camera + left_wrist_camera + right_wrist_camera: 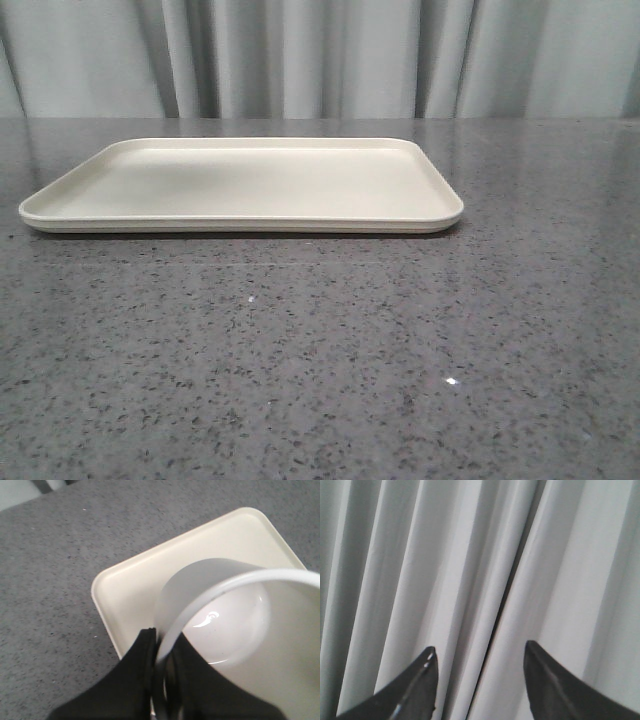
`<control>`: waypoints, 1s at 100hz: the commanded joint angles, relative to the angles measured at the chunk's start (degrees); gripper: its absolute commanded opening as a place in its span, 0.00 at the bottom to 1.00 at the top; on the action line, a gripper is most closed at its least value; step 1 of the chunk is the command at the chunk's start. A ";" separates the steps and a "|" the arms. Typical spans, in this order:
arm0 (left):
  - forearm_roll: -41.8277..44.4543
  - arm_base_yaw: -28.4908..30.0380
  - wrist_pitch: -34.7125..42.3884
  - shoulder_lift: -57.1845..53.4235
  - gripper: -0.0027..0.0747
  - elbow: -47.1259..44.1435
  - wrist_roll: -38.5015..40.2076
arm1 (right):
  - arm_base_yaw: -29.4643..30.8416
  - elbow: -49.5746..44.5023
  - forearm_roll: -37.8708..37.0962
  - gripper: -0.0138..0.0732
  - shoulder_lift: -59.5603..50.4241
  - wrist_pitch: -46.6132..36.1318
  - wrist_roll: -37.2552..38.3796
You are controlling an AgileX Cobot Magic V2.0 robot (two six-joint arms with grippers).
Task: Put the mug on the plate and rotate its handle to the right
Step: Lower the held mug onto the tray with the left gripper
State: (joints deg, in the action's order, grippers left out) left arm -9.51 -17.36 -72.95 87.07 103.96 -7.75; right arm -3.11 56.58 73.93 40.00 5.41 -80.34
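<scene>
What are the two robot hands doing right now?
Left gripper: closed on the mug's rim, above the plate.
Right gripper: open, holding nothing.

Cream plate [240,185] flat on speckled grey table [320,360], grey curtain [320,55] behind

The large flat cream-white rectangular plate [240,185] lies on the speckled grey stone tabletop [320,360], toward its far side, before the pleated grey curtain [320,55]. The white cylindrical mug [240,630] hangs above the plate, its rim pinched in the left tool [162,650].

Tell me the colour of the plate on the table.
Plain cream-white, no pattern. The plate shows best in the front view, lying on the speckled grey table.
</scene>
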 commanded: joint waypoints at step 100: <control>-0.64 -7.76 1.15 15.67 0.01 1.84 0.08 | 0.00 1.95 0.50 0.62 0.15 -0.20 -0.39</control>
State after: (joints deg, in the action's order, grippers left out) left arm -8.31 -24.68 -71.68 104.72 103.96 -7.88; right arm -3.11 56.58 73.93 40.00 6.22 -80.34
